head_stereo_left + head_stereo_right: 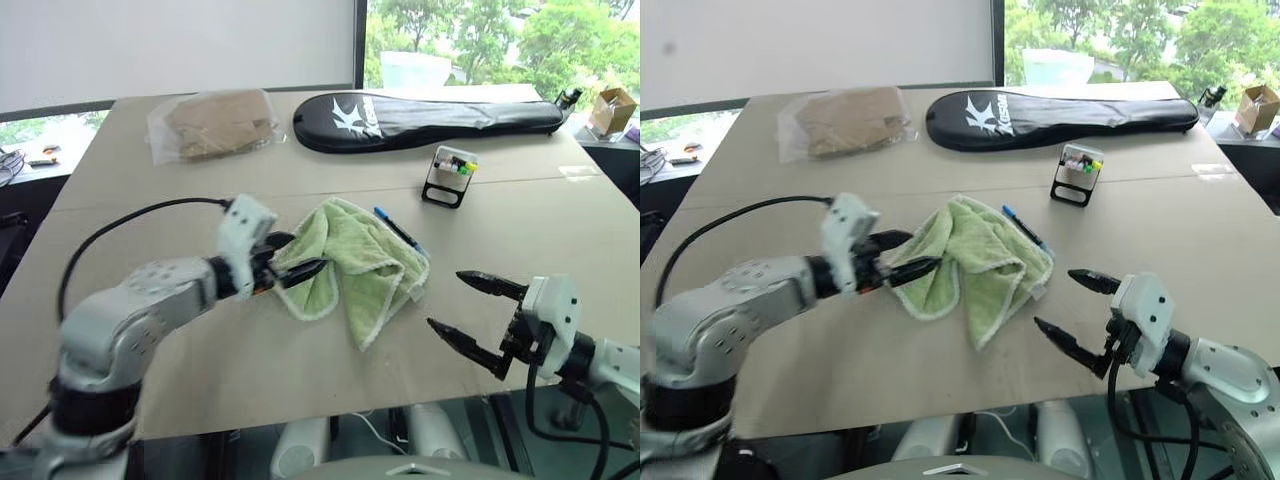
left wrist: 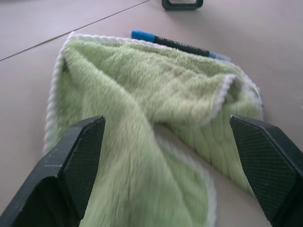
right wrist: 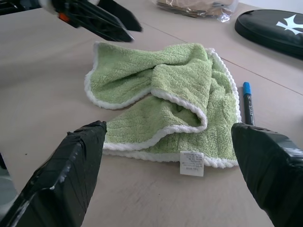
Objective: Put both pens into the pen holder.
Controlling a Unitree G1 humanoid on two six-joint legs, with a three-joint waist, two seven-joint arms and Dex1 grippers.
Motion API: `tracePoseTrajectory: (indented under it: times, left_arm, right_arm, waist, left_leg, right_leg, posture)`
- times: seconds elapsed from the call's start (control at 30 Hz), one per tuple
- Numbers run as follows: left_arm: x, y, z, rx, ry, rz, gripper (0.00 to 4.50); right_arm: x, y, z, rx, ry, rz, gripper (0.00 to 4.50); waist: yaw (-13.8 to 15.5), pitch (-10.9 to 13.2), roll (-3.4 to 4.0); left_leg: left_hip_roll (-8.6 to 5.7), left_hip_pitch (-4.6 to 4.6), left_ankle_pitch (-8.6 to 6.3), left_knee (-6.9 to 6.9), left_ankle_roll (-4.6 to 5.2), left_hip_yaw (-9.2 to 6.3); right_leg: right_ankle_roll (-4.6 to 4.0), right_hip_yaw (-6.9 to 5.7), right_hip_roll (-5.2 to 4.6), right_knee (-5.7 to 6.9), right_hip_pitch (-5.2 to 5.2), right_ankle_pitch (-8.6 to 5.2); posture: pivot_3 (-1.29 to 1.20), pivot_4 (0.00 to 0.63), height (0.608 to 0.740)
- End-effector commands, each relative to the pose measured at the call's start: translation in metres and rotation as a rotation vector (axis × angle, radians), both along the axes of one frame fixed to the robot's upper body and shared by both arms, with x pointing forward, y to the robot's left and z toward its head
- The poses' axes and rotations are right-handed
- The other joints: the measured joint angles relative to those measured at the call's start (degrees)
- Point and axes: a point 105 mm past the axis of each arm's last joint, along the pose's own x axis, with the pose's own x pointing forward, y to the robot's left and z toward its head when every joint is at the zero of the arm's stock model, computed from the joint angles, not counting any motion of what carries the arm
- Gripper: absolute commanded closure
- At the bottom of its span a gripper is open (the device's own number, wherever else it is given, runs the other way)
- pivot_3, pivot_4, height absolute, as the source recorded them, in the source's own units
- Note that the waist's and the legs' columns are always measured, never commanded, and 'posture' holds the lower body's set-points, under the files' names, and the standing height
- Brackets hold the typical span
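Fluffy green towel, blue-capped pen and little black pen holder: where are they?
Fluffy green towel (image 1: pixel 365 265), left eye view, middle fold.
Blue-capped pen (image 3: pixel 247 103), right wrist view, barrel.
Little black pen holder (image 1: pixel 1076 175), right eye view, front.

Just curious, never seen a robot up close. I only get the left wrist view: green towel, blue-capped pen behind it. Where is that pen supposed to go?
Observer: Into the pen holder, a small black stand past the towel, with coloured marker ends in its top.
Operator: And the other arm?
Observer: The right end effector hangs open, right of the towel, holding nothing.
Operator: Anything else there?
Observer: A long black racket bag lies farther back, beyond the holder.
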Motion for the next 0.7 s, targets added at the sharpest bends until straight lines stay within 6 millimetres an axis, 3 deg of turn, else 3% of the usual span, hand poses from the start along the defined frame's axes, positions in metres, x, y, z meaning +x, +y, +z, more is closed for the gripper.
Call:
tracePoseTrajectory:
  times: [0.03,0.27,0.37,0.63,0.7]
  left_arm:
    - [0.014,0.002,-0.017,0.159,0.090,0.105,0.17]
    - [0.036,-0.027,-0.044,0.308,0.153,0.096,0.17]
    - [0.042,-0.037,-0.038,0.278,0.093,0.063,0.96]
    - [0.036,-0.042,0.001,0.113,0.002,-0.036,4.41]
    - [0.030,-0.038,0.021,0.025,-0.005,-0.075,4.47]
  right_arm:
    - [-0.004,0.000,0.011,-0.016,-0.065,-0.018,0.00]
    - [-0.009,-0.003,0.014,-0.028,-0.087,-0.082,0.00]
    - [-0.017,-0.003,0.015,-0.031,-0.084,-0.091,0.00]
    - [-0.027,0.001,0.015,-0.024,-0.093,-0.095,0.00]
    - [-0.025,0.003,0.016,-0.018,-0.095,-0.085,0.00]
  waist:
    - [-0.49,0.01,0.01]
    - [-0.20,-0.03,0.09]
    - [-0.04,-0.06,0.13]
    - [-0.09,-0.03,0.11]
    - [-0.17,-0.01,0.10]
  left_leg:
    - [-0.02,-0.02,0.00,-0.01,0.00,0.02]
    - [-0.05,0.01,0.00,-0.11,-0.02,-0.03]
    - [0.00,0.01,0.00,-0.11,-0.02,-0.02]
    - [-0.01,-0.06,0.00,-0.02,-0.01,-0.02]
    - [0.02,-0.11,0.00,-0.03,-0.01,-0.02]
  right_leg:
    - [0.03,0.03,0.00,0.00,-0.03,0.02]
    - [0.00,0.02,0.02,0.03,-0.07,-0.03]
    - [0.00,0.03,-0.01,0.03,-0.06,-0.05]
    - [0.01,0.02,-0.12,0.01,-0.07,-0.05]
    - [0.01,0.01,-0.10,0.02,-0.15,-0.05]
  posture:
    - [0.00,0.150,0.740]
    - [0.00,0.150,0.740]
    - [0.00,0.150,0.740]
    - [0.00,0.150,0.740]
    - [0.00,0.150,0.740]
